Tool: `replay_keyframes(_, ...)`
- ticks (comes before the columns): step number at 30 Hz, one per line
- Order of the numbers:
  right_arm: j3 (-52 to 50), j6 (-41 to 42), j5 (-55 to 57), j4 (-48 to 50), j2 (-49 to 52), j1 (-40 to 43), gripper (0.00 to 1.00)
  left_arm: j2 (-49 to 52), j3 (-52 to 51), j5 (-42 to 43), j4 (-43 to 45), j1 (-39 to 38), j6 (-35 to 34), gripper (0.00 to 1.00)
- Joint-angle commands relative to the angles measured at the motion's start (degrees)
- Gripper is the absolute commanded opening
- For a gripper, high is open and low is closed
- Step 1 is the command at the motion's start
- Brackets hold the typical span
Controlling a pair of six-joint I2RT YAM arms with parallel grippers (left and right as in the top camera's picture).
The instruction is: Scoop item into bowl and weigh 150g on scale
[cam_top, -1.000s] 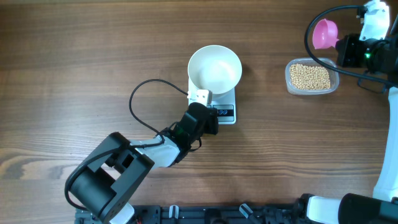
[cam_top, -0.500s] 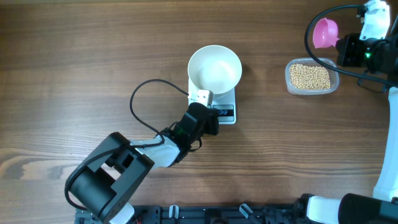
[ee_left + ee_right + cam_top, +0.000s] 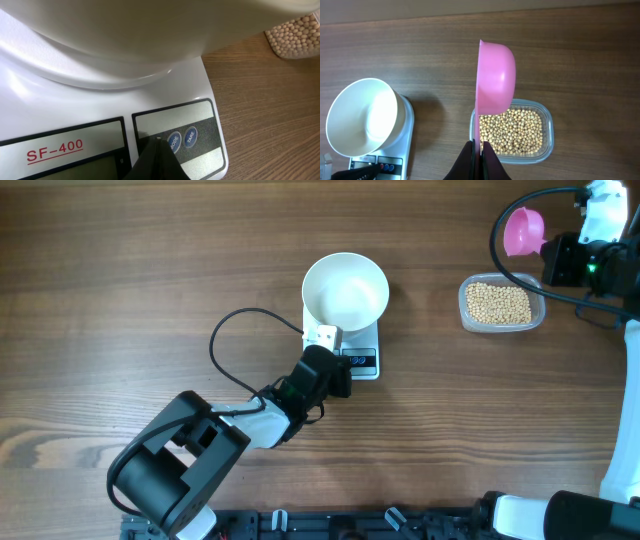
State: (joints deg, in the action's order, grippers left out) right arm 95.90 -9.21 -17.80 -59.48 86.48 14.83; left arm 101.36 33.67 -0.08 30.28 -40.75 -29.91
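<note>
The empty white bowl [image 3: 345, 288] stands on the white scale [image 3: 368, 338]. My left gripper [image 3: 343, 367] is shut with nothing in it. Its closed tip [image 3: 157, 142] rests on the scale's dark button panel [image 3: 200, 135], just left of the MODE button. The bowl's underside [image 3: 125, 25] fills the top of the left wrist view. My right gripper [image 3: 478, 147] is shut on the handle of a pink scoop [image 3: 495, 75]. It holds the scoop on edge, high above the tan beans [image 3: 512, 131]. The beans [image 3: 498, 303] lie in a clear tub at the right.
The clear plastic tub [image 3: 535, 317] sits to the right of the scale on the wooden table. A black cable [image 3: 235, 320] loops over the table left of the scale. The right arm [image 3: 590, 265] and its cable hang over the far right corner.
</note>
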Motion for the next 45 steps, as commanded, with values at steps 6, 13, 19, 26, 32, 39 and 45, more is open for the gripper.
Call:
replay_keyframes(6, -0.02, 0.26, -0.48, 0.28, 0.44, 0.24, 0.04, 1.73, 0.68, -0.20, -0.11, 0.15, -0.55, 0.04)
replay_keyframes(13, -0.02, 0.20, -0.26, -0.37, 0.44, 0.24, 0.04, 2.93, 0.68, -0.17, -2.89, 0.15, -0.57, 0.04)
replay_keyframes(19, -0.02, 0.17, -0.07, -0.50, 0.44, 0.24, 0.04, 2.93, 0.68, -0.15, -5.44, 0.15, -0.57, 0.04)
replay_keyframes(26, -0.02, 0.20, -0.09, -0.57, 0.44, 0.24, 0.04, 2.93, 0.68, -0.17, -5.49, 0.15, -0.57, 0.04)
replay_keyframes(32, -0.02, 0.20, -0.07, -0.74, 0.44, 0.24, 0.04, 2.91, 0.68, -0.20, -5.92, 0.15, -0.57, 0.04)
replay_keyframes(39, -0.02, 0.20, -0.07, -0.74, 0.44, 0.24, 0.04, 2.91, 0.68, -0.42, -8.52, 0.15, -0.57, 0.04)
replay_keyframes(45, -0.02, 0.20, -0.07, -0.72, 0.44, 0.24, 0.04, 2.91, 0.68, -0.66, -9.20, 0.15, -0.55, 0.04)
